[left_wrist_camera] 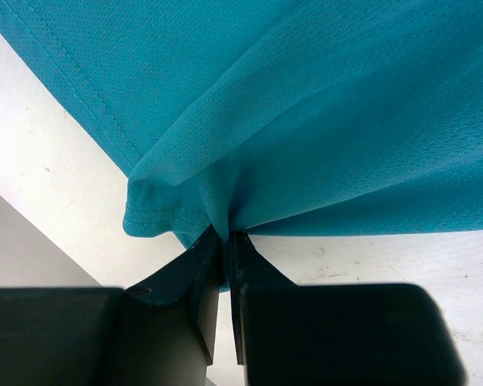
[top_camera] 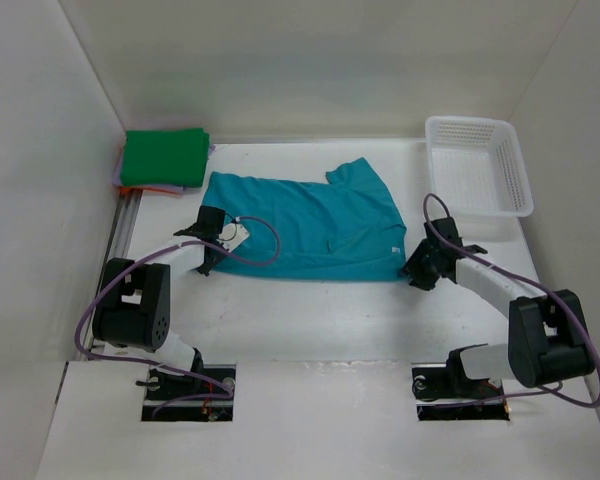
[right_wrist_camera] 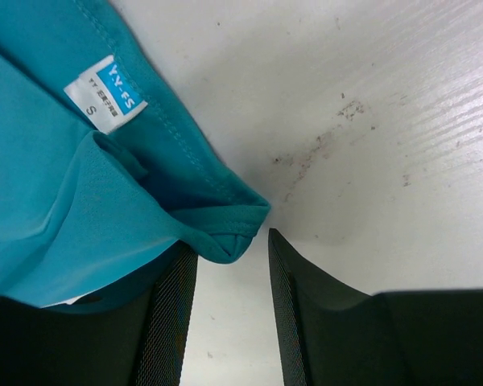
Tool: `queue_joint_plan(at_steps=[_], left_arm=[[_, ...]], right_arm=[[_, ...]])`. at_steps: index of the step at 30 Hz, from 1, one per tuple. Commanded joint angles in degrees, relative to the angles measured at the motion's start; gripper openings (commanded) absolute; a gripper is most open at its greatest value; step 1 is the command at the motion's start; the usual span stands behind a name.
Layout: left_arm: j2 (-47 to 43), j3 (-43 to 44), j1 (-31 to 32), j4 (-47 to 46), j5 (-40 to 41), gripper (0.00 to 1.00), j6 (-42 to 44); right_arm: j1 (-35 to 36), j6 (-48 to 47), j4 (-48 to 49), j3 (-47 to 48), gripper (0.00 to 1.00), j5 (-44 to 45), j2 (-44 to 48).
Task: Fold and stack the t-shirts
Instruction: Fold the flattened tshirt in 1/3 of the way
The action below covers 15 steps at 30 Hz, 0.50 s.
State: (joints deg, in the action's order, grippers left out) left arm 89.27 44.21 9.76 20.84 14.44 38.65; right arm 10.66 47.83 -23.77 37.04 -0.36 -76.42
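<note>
The teal shirt [top_camera: 310, 225] lay spread across the middle of the worktop [top_camera: 310, 320]. The left jaws pinched its left hem. The right jaws stood spread at its near right corner. The green shirt [top_camera: 163, 157] lay folded far left, and a basket [top_camera: 480, 165] stood far right.

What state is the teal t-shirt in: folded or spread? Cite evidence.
Largely spread, not yet folded: the teal t-shirt lies wide across the table, one corner pinched between the left fingers.

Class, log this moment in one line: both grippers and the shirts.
left gripper: shut on teal shirt hem | right gripper: open at its near right corner | green shirt: folded, far left
</note>
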Motion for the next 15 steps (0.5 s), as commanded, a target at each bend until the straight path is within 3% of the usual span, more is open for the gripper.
queue_joint_plan(at_steps=[1,6,8,12,15], left_arm=[[1.95,-2.63,-0.40,1.57,-4.42,0.06,-1.48],[2.75,-2.28,-0.23,1.83,-4.24,0.06,-1.48],[2.48,-2.28,-0.22,2.01,-4.24,0.06,-1.48],[0.91,-2.63,-0.14,2.62,-3.98,0.06,-1.13],[-1.64,-2.90,0.04,5.25,-3.98,0.06,-0.60]], right_arm=[[-0.85,1.29,2.85,0.67,0.45,1.85,1.45],[-2.17,1.91,4.78,0.75,0.40,1.06,-0.83],[-2.70,1.74,4.61,1.46,0.31,0.71,-1.71],[-4.11,0.86,3.12,1.99,0.03,-1.74,-2.42],[-4.72,0.86,0.32,0.85,0.00,-3.15,0.65]])
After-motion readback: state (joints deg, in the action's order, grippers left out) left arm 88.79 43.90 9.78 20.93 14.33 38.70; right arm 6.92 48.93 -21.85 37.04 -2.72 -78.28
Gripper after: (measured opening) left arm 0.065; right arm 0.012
